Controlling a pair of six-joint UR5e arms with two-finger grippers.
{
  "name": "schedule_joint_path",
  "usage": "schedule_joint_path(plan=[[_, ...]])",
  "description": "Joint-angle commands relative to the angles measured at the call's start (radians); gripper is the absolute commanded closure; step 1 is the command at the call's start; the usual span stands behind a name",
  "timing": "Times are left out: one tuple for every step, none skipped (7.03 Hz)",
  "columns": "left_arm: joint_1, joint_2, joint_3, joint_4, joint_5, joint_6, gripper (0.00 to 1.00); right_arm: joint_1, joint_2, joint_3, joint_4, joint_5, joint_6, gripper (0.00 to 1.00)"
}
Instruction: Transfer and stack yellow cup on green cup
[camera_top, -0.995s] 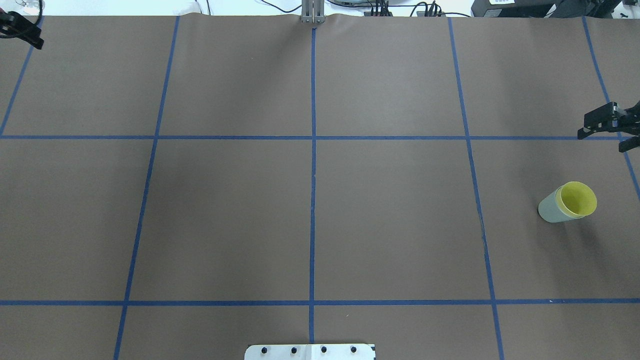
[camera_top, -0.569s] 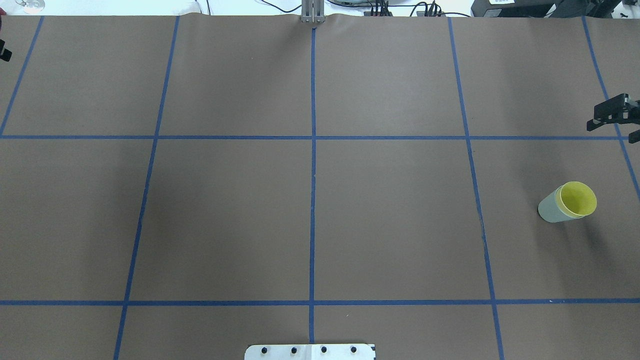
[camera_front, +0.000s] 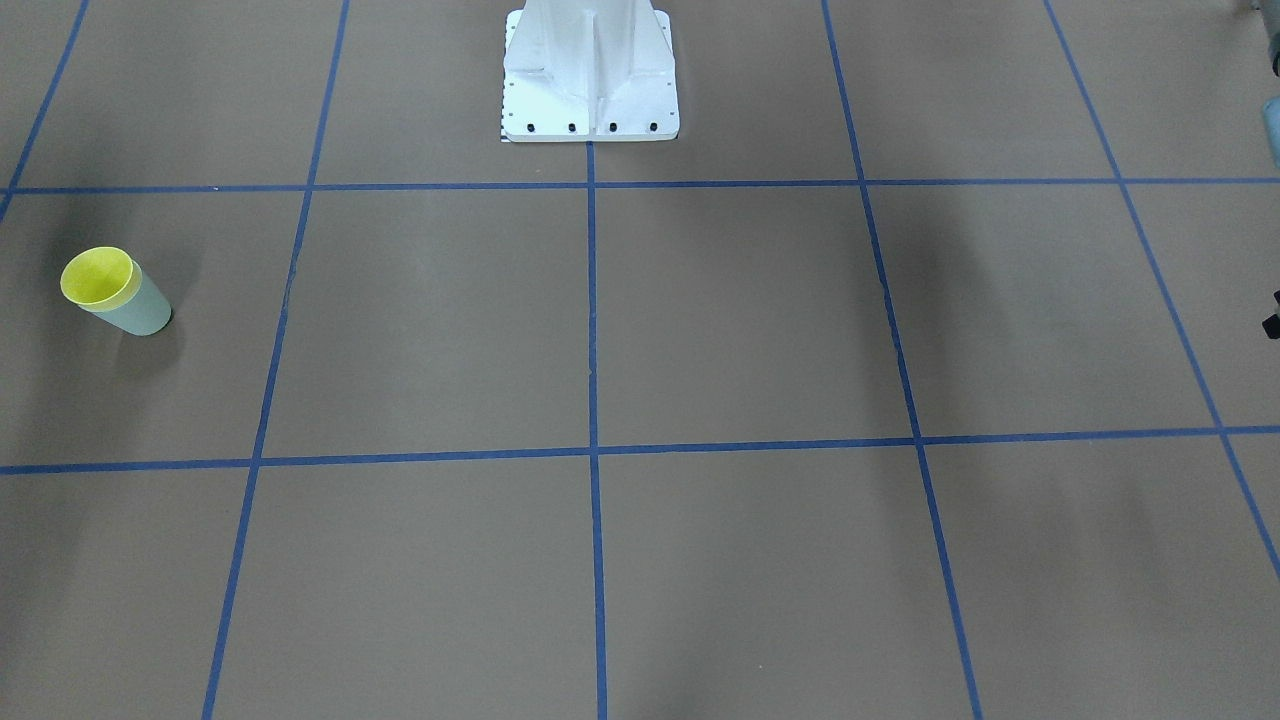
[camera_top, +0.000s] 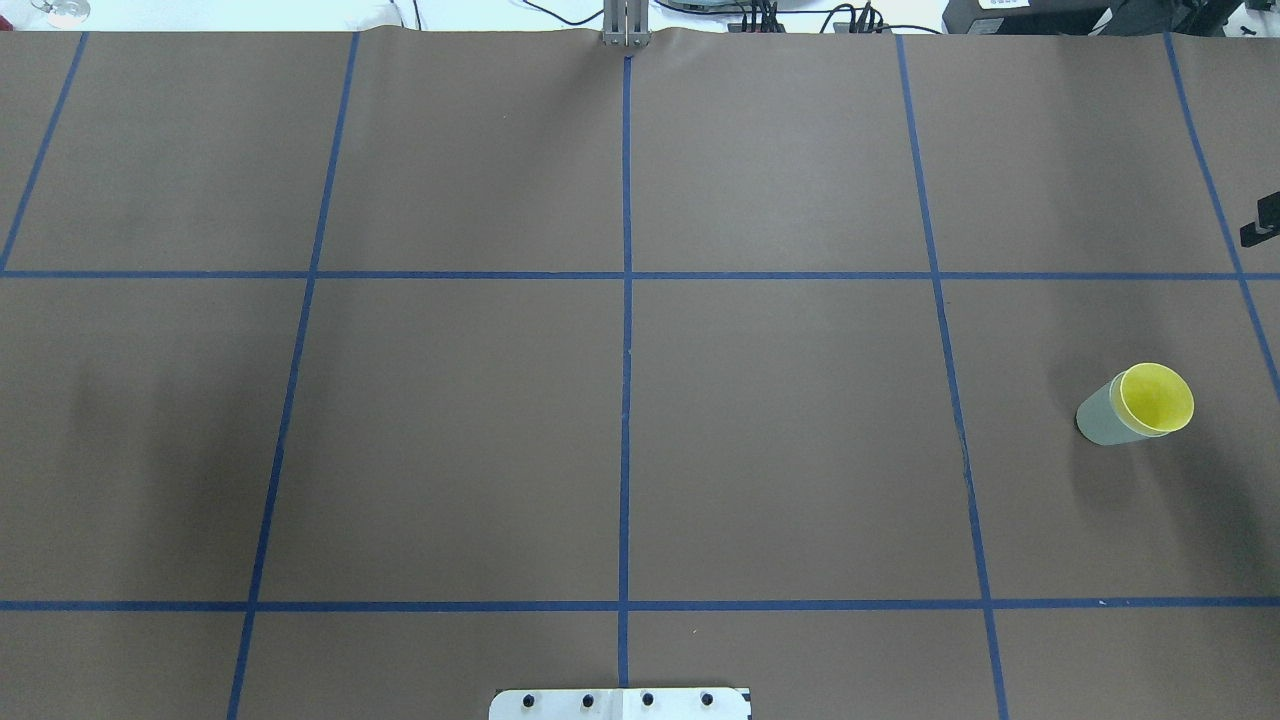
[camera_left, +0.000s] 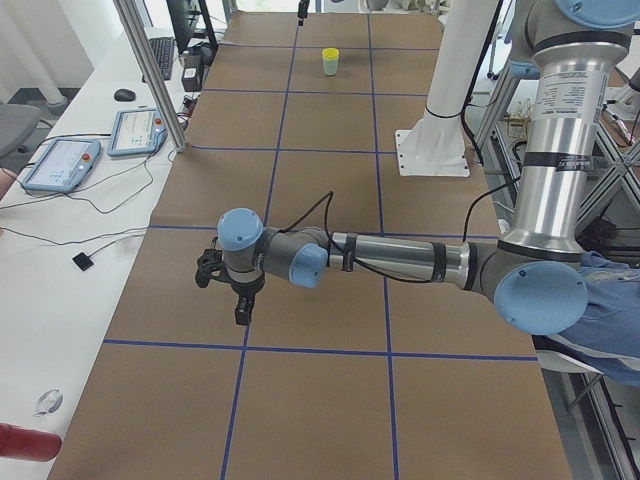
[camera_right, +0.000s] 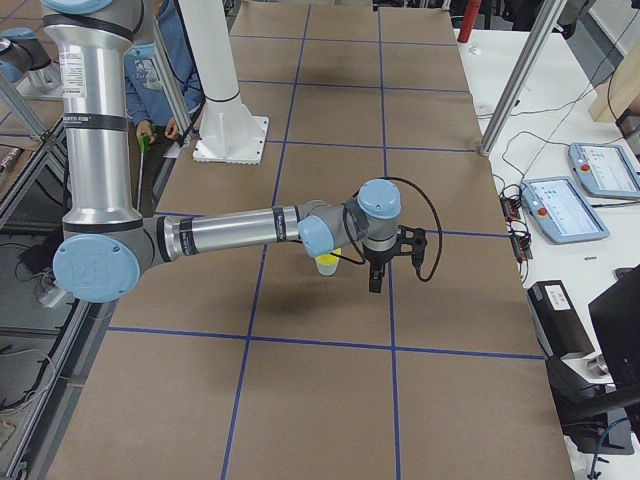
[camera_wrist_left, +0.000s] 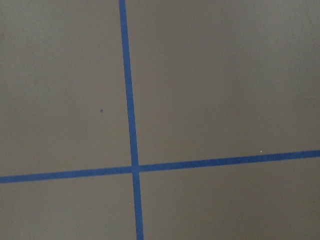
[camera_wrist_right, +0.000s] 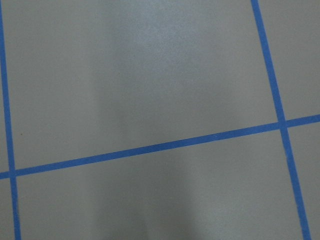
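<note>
The yellow cup (camera_top: 1158, 398) sits nested inside the green cup (camera_top: 1098, 418), which stands upright on the table's right side. The pair also shows at the left of the front-facing view, yellow cup (camera_front: 97, 277) in green cup (camera_front: 143, 308), and far off in the exterior left view (camera_left: 330, 60). Neither gripper touches the cups. My right gripper (camera_right: 375, 278) hangs beside them, only a black sliver (camera_top: 1262, 220) showing overhead. My left gripper (camera_left: 240, 300) hangs over the table's far left end. Both are open.
The white robot base (camera_front: 590, 70) stands at the table's near middle edge. Blue tape lines divide the brown table cover (camera_top: 780, 420). Side tables carry tablets (camera_left: 60, 165) (camera_right: 585, 205) and cables. A metal post (camera_top: 625, 25) is at the far edge.
Both grippers have pulled outward: the left one has left the overhead view, and the right one has slid right to the view's edge. The cups have not moved.
</note>
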Motion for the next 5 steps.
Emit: schedule_joint_path(plan=[[-0.051, 0.000, -0.059, 0.185, -0.065, -0.009, 0.00, 0.050, -0.001, -0.088, 0.000, 0.001, -0.189, 0.00], [-0.052, 0.005, -0.072, 0.193, -0.063, 0.000, 0.00, 0.057, -0.001, -0.128, -0.003, 0.000, -0.278, 0.00], [-0.052, 0.011, -0.072, 0.193, -0.058, -0.001, 0.00, 0.057, 0.005, -0.139, -0.053, -0.002, -0.362, 0.00], [-0.052, 0.016, -0.079, 0.191, -0.019, -0.001, 0.00, 0.069, 0.032, -0.137, -0.128, -0.003, -0.433, 0.00], [-0.052, 0.016, -0.081, 0.190, 0.032, 0.006, 0.00, 0.083, 0.063, -0.134, -0.188, -0.005, -0.487, 0.00]])
